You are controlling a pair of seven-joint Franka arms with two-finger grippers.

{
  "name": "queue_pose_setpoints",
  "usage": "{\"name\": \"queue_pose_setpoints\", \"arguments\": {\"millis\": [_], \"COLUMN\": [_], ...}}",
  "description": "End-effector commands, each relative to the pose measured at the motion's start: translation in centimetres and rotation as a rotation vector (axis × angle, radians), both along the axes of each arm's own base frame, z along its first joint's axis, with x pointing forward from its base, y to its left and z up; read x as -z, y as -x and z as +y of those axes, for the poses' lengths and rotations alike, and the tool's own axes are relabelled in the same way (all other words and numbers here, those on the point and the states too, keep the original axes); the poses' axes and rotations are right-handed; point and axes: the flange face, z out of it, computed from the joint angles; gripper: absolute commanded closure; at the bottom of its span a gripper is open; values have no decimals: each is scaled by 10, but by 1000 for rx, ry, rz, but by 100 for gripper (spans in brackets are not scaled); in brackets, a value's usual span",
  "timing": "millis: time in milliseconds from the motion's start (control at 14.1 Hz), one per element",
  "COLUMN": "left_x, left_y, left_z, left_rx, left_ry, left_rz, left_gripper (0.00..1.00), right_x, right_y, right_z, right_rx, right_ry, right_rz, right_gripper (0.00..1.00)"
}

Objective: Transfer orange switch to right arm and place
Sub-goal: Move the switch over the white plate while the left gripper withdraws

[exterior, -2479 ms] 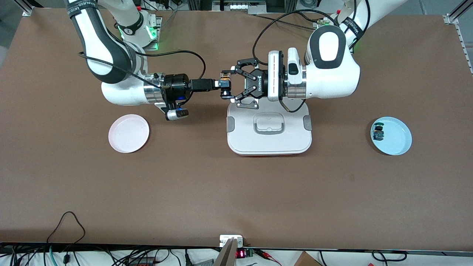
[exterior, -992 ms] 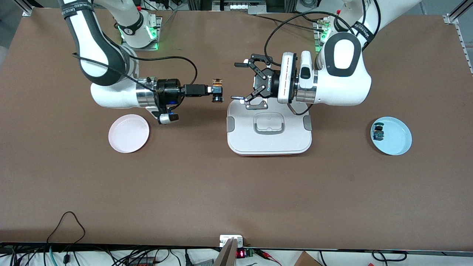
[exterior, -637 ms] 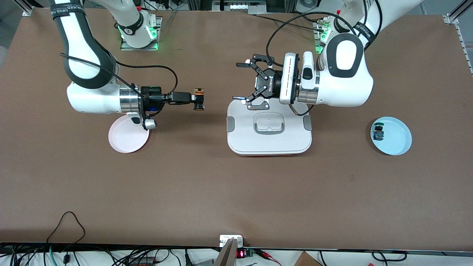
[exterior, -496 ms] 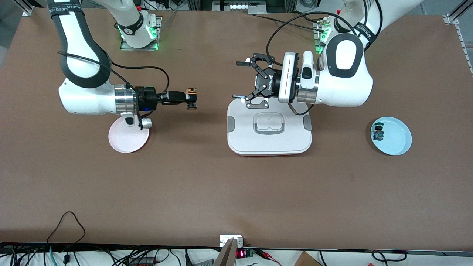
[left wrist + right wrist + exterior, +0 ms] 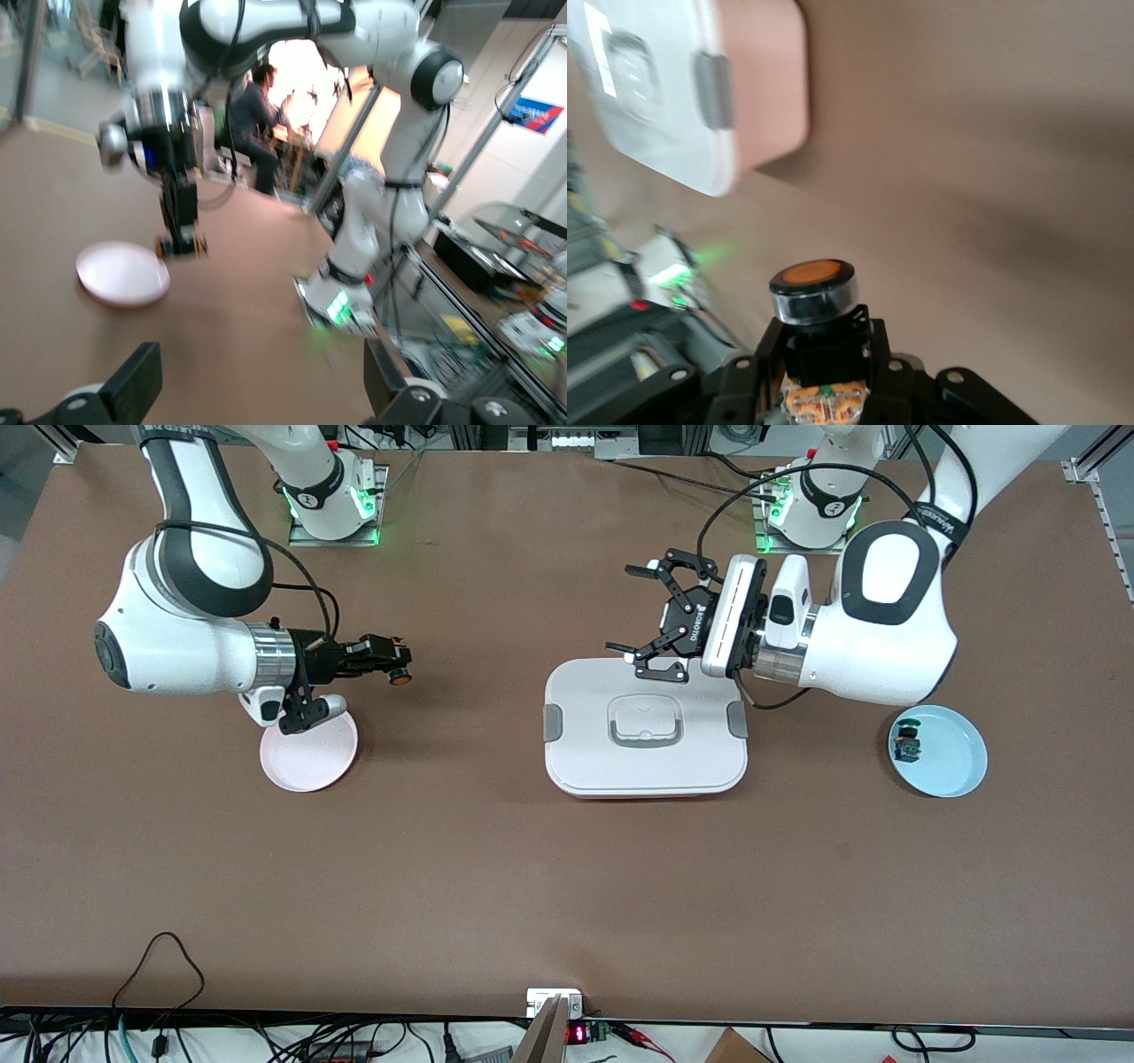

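Observation:
The orange switch (image 5: 399, 677) (image 5: 813, 285), a black body with a round orange cap, sits in my right gripper (image 5: 391, 662) (image 5: 824, 341), whose slim black fingers are shut on its body. It hangs over bare table just off the rim of the pink plate (image 5: 310, 763). My left gripper (image 5: 640, 616) (image 5: 261, 390) stands open and holds nothing, over the edge of the white lidded box (image 5: 647, 766). In the left wrist view the right gripper (image 5: 182, 241) shows above the pink plate (image 5: 122, 274).
A pale blue plate (image 5: 955, 766) at the left arm's end of the table holds a small blue-and-green-topped switch (image 5: 907, 744). The white box (image 5: 651, 106) with grey latches stands mid-table. Cables lie along the table's near edge.
My right arm has drawn back toward its end of the table with the orange switch, ending beside the pink plate. My left arm, still open, has pulled away toward the blue plate.

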Motion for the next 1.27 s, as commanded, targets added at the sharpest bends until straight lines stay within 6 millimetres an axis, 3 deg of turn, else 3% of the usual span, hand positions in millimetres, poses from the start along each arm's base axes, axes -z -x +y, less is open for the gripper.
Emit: {"name": "queue_pose_setpoints", "arguments": {"millis": [0,354,708,850,1062,1204], "left_x": [0,20,6,10,-7,-18], "left_y": [11,19,2,-6,-30,-46], "left_z": [-4,-8,19,39,74,101], "left_rx": [35,-77,-291,-338,-423,-498], "left_ry": [-188,-638,-1135,-1265,-1399,-1422], "left_rz": [120,268,145,94,-38,-26], "left_gripper": [0,0,0,0,0,0], "right_x": [1,6,23,36,58,69], "right_y": [0,-7,-13,-13,-8,-7], "right_z": [-32,-71,-100,-109,-116,-124], "right_rx": [-104,-536,-742,-836,-959,-1041], "right_ry": [66,312,331,313,294,324], "right_rz": [-52,-212,-318,-383,-465,-506], "right_gripper": [100,100,100,100,100,100]}}
